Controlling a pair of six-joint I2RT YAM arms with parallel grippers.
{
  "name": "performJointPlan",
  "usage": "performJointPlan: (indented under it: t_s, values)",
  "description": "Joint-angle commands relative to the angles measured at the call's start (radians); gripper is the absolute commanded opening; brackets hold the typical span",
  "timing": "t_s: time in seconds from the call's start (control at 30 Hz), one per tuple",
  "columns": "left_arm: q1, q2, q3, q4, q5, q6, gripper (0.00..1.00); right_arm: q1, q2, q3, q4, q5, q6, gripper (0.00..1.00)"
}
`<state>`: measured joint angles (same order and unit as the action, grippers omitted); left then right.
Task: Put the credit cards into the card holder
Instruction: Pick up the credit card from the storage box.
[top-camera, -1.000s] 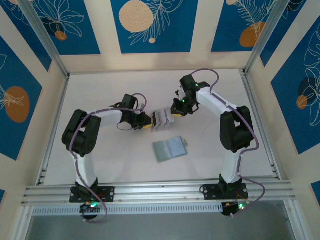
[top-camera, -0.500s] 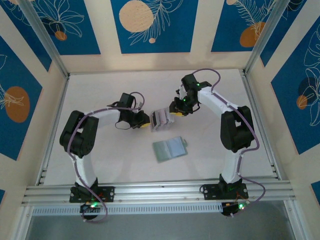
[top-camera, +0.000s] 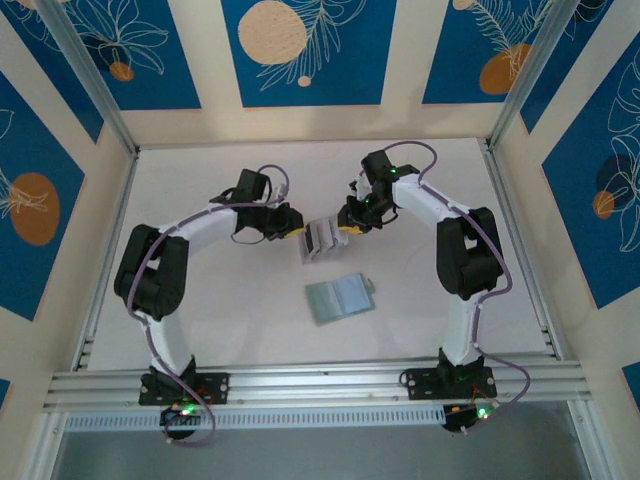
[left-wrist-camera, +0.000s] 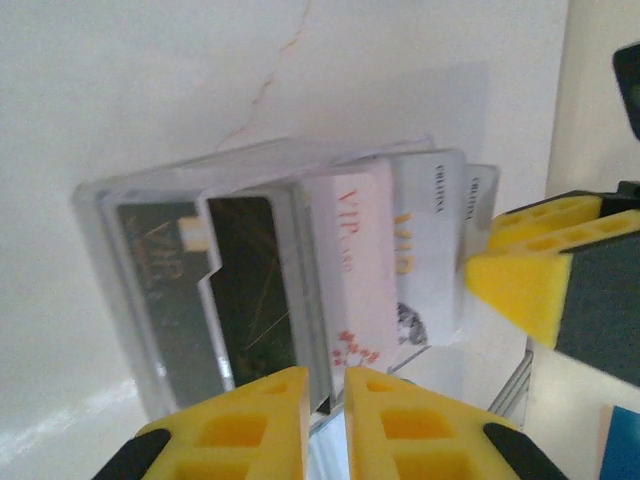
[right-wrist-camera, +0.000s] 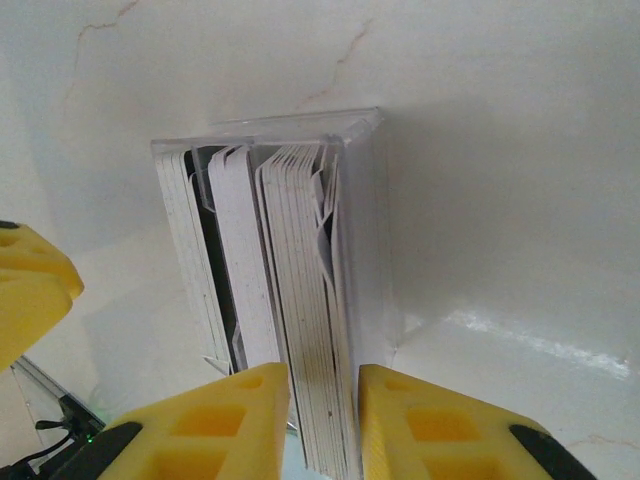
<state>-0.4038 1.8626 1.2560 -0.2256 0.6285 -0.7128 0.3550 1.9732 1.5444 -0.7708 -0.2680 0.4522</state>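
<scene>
From above, the left gripper (top-camera: 297, 231) has swung towards the far side of the table (top-camera: 200, 170) compared with a second ago, and its arm's elbow has moved out to the left; the right gripper (top-camera: 346, 224) has hardly shifted; the credit cards (top-camera: 320, 240) sit bunched between the two, in much the same place as before; the card holder (top-camera: 340, 297) lies flat on the near side of them, apart from both grippers and unmoved.

In the left wrist view, the left gripper (left-wrist-camera: 325, 385) is empty above the near edge of the fanned credit cards (left-wrist-camera: 350, 270), with only a thin slit between its jaws; a clear plastic sleeve (left-wrist-camera: 95, 230) wraps around them; a finger (left-wrist-camera: 520, 280) of the right gripper sits at the right edge of the fan.

In the right wrist view, the right gripper (right-wrist-camera: 322, 380) is part open above the credit cards (right-wrist-camera: 295, 300), seen edge-on, and the stack shows beyond its jaws.

My reading: the left arm's swing looks like a change of angle on the bundle, to peel one card free; no card has yet reached the wallet, so the task is barely begun.
</scene>
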Motion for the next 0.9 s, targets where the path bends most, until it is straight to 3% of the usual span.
performJointPlan:
  t_s: [0.0,0.4,0.87]
  values:
    - [-0.025,0.057,0.076,-0.013,0.048,-0.020,0.16,-0.001,0.002,0.025,-0.003,-0.042,0.003,0.25]
    - [-0.087,0.232,0.270,-0.015,0.088,-0.074,0.15,-0.005,-0.008,0.006,0.008,-0.062,0.006,0.19]
    - [-0.122,0.309,0.286,-0.001,0.092,-0.081,0.15,-0.019,-0.016,-0.004,0.034,-0.134,0.016,0.22]
